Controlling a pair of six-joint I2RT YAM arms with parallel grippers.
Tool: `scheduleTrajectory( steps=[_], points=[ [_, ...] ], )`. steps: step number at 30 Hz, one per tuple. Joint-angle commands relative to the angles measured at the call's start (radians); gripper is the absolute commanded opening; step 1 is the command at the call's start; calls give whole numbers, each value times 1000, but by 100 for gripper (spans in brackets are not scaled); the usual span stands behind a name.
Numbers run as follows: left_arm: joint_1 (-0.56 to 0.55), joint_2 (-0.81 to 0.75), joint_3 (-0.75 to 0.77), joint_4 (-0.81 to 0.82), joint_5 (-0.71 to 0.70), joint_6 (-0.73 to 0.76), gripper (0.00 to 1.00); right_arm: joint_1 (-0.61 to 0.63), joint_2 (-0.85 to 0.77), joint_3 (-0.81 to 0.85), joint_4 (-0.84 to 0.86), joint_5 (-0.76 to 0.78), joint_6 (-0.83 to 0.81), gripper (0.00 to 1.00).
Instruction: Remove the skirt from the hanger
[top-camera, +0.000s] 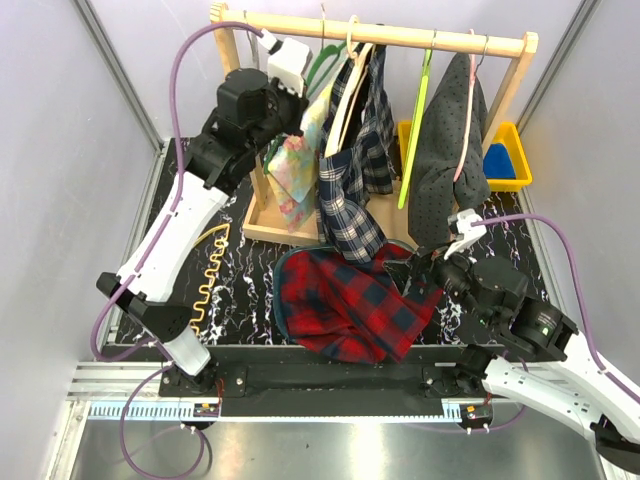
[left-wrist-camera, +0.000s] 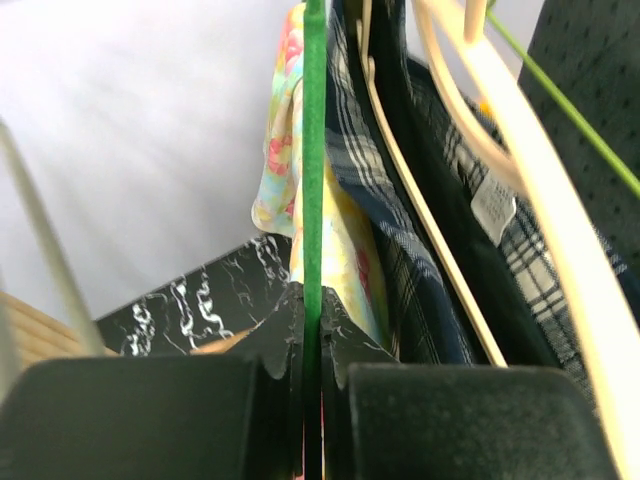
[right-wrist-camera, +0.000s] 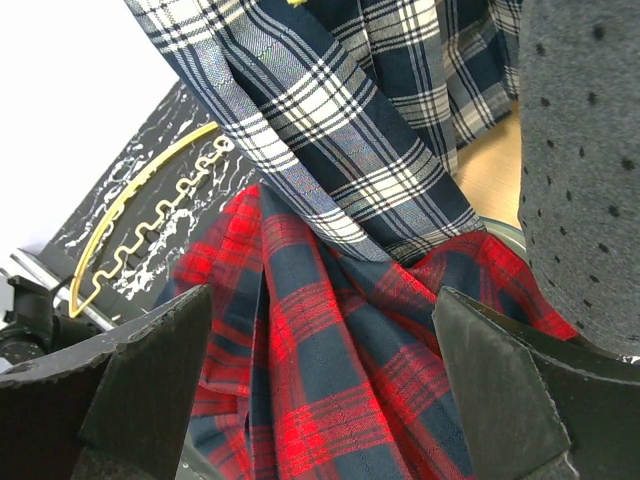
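Observation:
A pastel floral skirt hangs on a green hanger at the left end of the wooden rail. My left gripper reaches up beside it. In the left wrist view the left gripper is shut on the thin green hanger, with the floral skirt just behind. My right gripper hovers low at the right, open and holding nothing. In its wrist view the right gripper stands wide over a red plaid garment.
The red plaid garment lies heaped on the table's front middle. A blue plaid shirt on wooden hangers, a lime hanger and a grey dotted garment hang on the rail. A yellow hanger lies left; a yellow bin stands back right.

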Motion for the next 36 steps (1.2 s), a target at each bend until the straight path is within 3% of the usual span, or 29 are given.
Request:
scheduleTrajectory(
  steps=[1,5,12,16,21,36],
  points=[
    [46,-67,126,133,-36,22,0,-2,28,35,43,0,-31,100],
    [59,-129,134,118,-34,16,0,-2,43,40,64,-14,-45,100],
    [60,-385,-151,43,64,54,0,-2,89,90,86,-25,-75,100],
    [63,-542,-234,-63,330,176,0,-2,140,139,104,-58,-114,100],
    [63,-688,-296,-95,470,273,0,-2,212,231,167,-74,-164,100],
    [63,-692,-201,-104,478,258,0,0,232,290,451,-144,-83,100]
  ],
)
